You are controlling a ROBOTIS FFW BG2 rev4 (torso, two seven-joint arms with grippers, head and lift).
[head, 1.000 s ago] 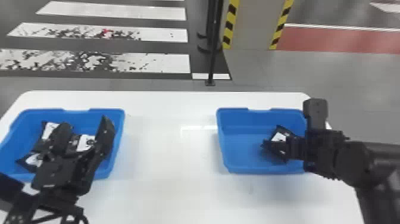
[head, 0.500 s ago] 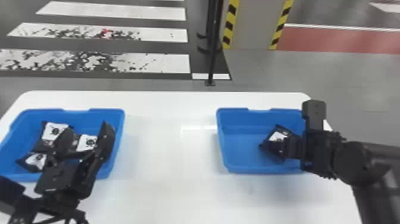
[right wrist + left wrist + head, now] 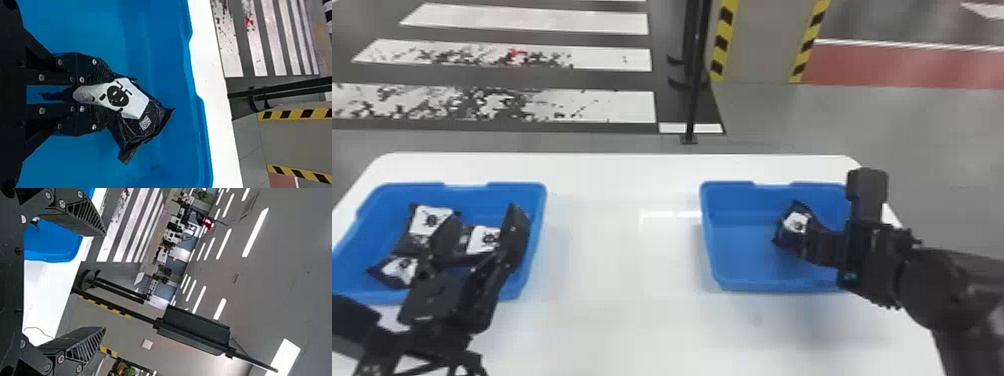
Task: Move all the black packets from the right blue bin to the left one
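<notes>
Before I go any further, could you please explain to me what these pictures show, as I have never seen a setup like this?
This is a robot with two black arms, each ending in a two-fingered gripper. One camera sits on its head, looking down; the others sit on the wrists. On a white table stand two blue bins. The left bin holds at least three black packets with white labels; in the head view, the open left gripper shows in front of it. At the right bin, the right gripper pinches another such packet between its fingers.
</notes>
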